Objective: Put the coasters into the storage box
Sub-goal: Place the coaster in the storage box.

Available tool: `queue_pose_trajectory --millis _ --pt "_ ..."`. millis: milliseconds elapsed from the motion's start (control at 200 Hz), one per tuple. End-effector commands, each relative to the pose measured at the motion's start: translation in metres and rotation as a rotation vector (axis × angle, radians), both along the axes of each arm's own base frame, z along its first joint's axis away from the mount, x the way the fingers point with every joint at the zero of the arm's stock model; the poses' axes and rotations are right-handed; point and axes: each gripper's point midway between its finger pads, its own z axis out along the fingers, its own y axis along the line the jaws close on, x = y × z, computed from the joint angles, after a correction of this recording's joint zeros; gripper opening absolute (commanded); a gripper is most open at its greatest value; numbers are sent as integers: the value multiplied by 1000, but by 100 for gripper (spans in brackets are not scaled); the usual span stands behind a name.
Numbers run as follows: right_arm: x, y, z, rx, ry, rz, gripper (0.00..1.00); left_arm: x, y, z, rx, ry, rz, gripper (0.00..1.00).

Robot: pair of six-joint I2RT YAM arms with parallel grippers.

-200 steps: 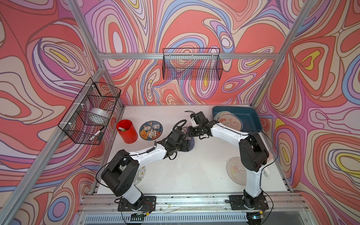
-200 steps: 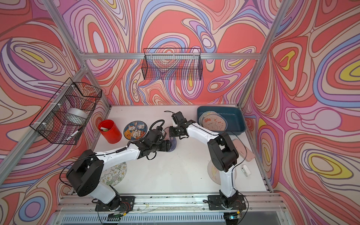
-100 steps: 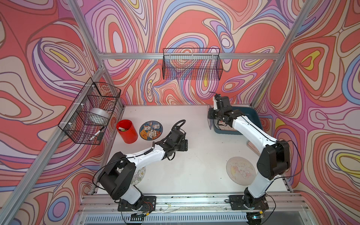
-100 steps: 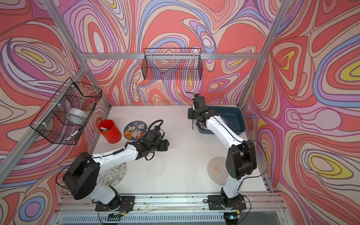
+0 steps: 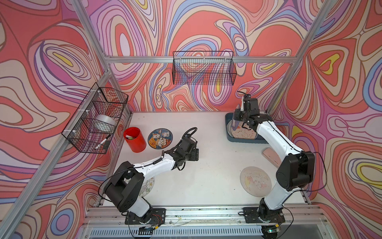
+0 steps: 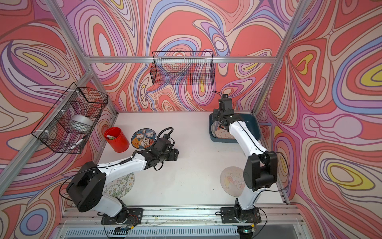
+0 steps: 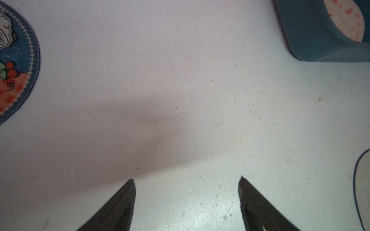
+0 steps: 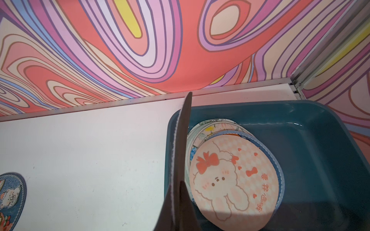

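My right gripper (image 8: 178, 187) is shut on a coaster (image 8: 181, 140) held on edge above the near-left rim of the teal storage box (image 5: 246, 141). Several coasters lie inside the box, with a pink bunny one (image 8: 230, 180) on top. Over the bare middle of the table my left gripper (image 7: 186, 179) stands open and holds nothing. On the table lie a blue coaster (image 5: 160, 138), a beige one (image 5: 255, 184) at the front right, and a flowered one (image 6: 122, 184) partly under the left arm.
A red cup (image 5: 134, 139) stands left of the blue coaster. Black wire baskets hang on the back wall (image 5: 203, 68) and the left wall (image 5: 95, 118). A flat pink object (image 5: 270, 155) lies by the right wall, beside the right arm.
The right arm has swung from the table's middle to the storage box, carrying the coaster on edge. The left gripper has stayed open near the middle, with nothing left under it.
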Motion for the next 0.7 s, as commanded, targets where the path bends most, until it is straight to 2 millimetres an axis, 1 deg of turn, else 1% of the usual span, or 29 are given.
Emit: queue_pose_trajectory --millis 0,85,205,270,351,456,556,696 --pt "20 3 -12 24 -18 29 0 -2 8 6 25 -10 11 82" --pt "29 -8 -35 34 23 0 0 -2 9 6 30 -10 12 82" --pt "34 -32 -67 34 78 -73 0 -2 10 6 40 -11 15 82" --pt "33 -48 -84 25 104 -123 0 -2 11 6 45 -11 17 82" --pt "29 -70 -101 4 133 -197 0 -1 12 5 51 -10 20 82" --pt "22 -94 -121 -32 177 -278 0 1 11 5 53 -8 20 82" --pt "20 -101 -141 -47 226 -292 0 2 9 4 54 -6 19 82" --pt "18 -98 -161 -47 277 -273 0 5 5 3 47 1 17 82"
